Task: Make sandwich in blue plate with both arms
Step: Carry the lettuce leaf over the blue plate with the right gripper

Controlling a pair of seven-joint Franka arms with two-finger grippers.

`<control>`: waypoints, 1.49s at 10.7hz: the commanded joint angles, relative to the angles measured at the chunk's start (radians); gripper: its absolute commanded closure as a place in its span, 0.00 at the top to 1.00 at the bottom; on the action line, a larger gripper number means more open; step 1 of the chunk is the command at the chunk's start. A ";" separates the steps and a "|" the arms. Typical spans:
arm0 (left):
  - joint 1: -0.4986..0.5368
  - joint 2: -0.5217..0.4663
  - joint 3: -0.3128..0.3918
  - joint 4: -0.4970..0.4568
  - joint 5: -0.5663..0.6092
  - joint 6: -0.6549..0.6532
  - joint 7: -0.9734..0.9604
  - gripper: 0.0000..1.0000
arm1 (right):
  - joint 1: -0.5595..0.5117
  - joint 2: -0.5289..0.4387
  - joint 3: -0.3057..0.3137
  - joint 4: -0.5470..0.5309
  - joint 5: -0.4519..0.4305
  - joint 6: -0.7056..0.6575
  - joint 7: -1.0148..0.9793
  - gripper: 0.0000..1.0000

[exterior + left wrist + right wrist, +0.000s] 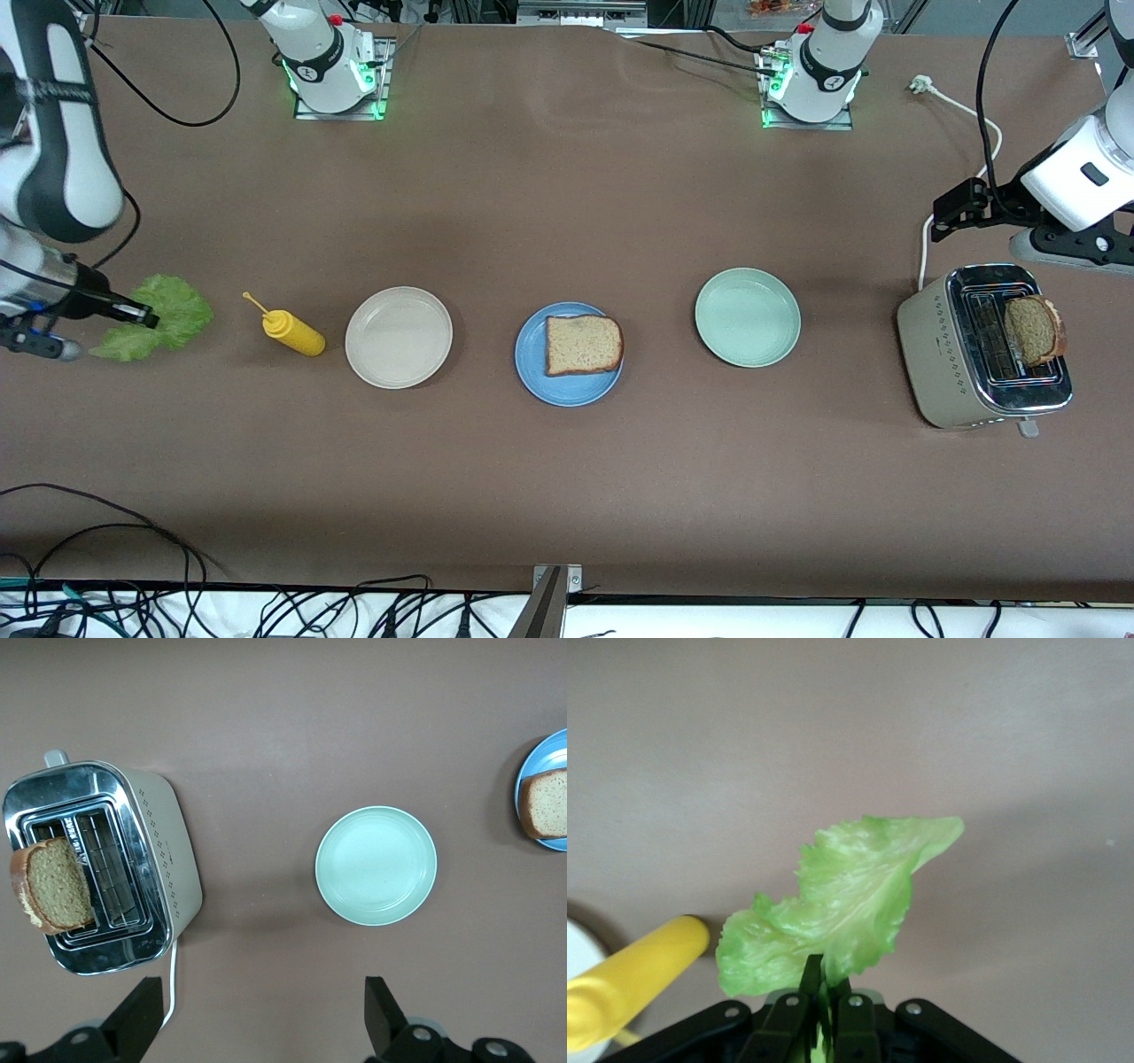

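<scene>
A brown bread slice (pixel 583 344) lies on the blue plate (pixel 532 368) at the table's middle. A second slice (pixel 1034 330) sticks up out of the toaster (pixel 952 354) at the left arm's end. My left gripper (pixel 952 211) hangs open over the bare table beside the toaster, and its fingers (pixel 142 1014) have nothing between them. At the right arm's end, my right gripper (pixel 146 316) is shut on the edge of the ruffled green lettuce leaf (pixel 173 319). In the right wrist view the leaf (pixel 842 904) fans out from the shut right gripper (pixel 830 979).
A yellow squeeze bottle (pixel 292 330) lies beside the lettuce, then a beige plate (pixel 399 337). A pale green plate (pixel 747 317) sits between the blue plate and the toaster. The toaster's white cable (pixel 966 115) runs toward the left arm's base.
</scene>
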 commanded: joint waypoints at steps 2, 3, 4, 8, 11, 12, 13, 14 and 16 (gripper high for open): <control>0.000 -0.023 -0.002 -0.026 0.020 0.016 0.014 1.00 | -0.005 -0.060 0.063 0.147 -0.014 -0.195 0.175 0.00; 0.000 -0.023 -0.002 -0.026 0.020 0.016 0.014 1.00 | -0.003 -0.067 0.097 0.176 -0.014 -0.224 0.247 0.00; 0.005 -0.025 -0.002 -0.026 0.020 0.016 0.016 1.00 | -0.003 -0.073 0.135 0.196 -0.014 -0.244 0.328 0.00; 0.013 -0.029 -0.001 -0.035 0.019 0.010 0.020 1.00 | -0.002 -0.081 0.307 0.209 0.022 -0.232 0.763 0.00; 0.013 -0.028 -0.001 -0.035 0.009 0.019 0.020 1.00 | 0.011 -0.077 0.413 0.245 0.056 -0.174 1.075 0.00; 0.013 -0.028 -0.001 -0.035 0.008 0.021 0.020 1.00 | 0.024 -0.077 0.444 0.261 0.055 -0.172 1.170 0.00; 0.013 -0.028 -0.001 -0.035 0.006 0.021 0.020 1.00 | 0.040 -0.077 0.461 0.277 0.052 -0.174 1.254 0.00; 0.013 -0.028 -0.001 -0.035 0.005 0.021 0.020 1.00 | 0.058 -0.077 0.478 0.279 0.052 -0.171 1.322 0.00; 0.013 -0.028 -0.001 -0.032 0.003 0.021 0.020 1.00 | 0.121 -0.070 0.495 0.275 0.055 -0.146 1.445 0.00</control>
